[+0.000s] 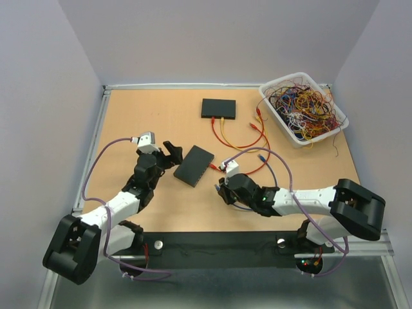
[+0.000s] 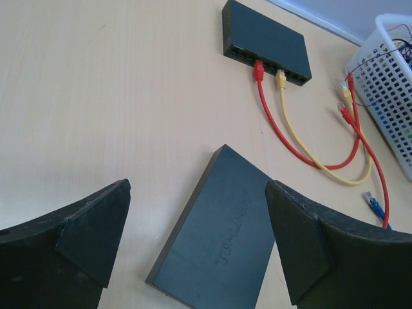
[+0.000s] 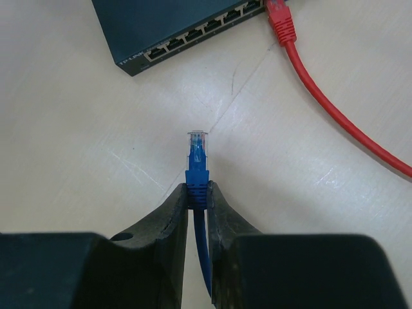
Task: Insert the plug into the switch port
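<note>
Bright, even, diffuse lighting from overhead in all three views. Thin, soft shadow under the front edge of the switch (image 3: 161, 22); faint sheen on the table (image 3: 309, 180). Crisp focus on the blue plug (image 3: 197, 158); slight blur on the fingers (image 3: 161, 238) at the bottom edge.

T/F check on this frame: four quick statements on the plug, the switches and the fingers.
1. The right fingers grip the blue plug. True.
2. The blue plug sits in a port of the near switch. False: it is short of the ports, not inserted.
3. The left fingers are shut on the near switch. False: they stand open, gripping nothing.
4. The far switch has a red cable and a yellow cable plugged in. True.
</note>
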Controlling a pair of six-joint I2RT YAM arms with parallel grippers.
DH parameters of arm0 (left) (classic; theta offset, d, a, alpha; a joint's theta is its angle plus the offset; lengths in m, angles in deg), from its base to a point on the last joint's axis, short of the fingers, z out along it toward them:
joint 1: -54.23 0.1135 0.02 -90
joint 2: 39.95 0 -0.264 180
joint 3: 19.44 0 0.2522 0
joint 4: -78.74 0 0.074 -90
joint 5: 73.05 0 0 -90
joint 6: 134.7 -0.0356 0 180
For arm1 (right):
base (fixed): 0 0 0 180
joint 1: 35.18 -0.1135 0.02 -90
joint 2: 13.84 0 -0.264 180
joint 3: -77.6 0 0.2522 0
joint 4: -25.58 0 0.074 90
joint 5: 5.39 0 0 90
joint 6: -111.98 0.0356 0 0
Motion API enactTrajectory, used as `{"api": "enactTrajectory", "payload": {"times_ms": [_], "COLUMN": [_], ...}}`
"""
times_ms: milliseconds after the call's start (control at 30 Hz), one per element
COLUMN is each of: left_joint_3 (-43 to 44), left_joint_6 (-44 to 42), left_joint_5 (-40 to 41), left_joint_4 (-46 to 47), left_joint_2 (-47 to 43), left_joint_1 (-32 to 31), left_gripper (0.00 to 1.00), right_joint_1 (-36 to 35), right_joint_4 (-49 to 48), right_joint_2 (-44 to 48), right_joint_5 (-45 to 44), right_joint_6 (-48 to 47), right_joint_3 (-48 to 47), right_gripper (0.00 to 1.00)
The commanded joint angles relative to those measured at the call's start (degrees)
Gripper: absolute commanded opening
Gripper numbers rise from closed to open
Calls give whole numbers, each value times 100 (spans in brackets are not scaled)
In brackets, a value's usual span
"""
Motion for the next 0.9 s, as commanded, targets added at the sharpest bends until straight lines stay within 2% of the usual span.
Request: {"api": "enactTrajectory", "payload": {"times_ms": [0,200,467,867], "left_joint_3": [-194,-326,-440,-484], "left_joint_6": [79,228,369,404], "left_joint_5": [9,-35,-650,-1836], "left_joint_4": [690,1086,2219,3784], "left_joint_2": [221,485,1460,2585], "left_joint_1": [47,38,38,38], "left_gripper": [97,96,96,97], "right_joint_1": [-50,-41,-32,179], "right_joint_4": [-145,-57,-57,-39], "right_joint_2": [279,157,69,-1223], "right_joint_5": [-16,115,-78,-61], "right_joint_6": [-67,-76,-172,-647], "right_joint_3": [-185,-307,-474,-1450], "right_gripper": [0,0,0,0]}}
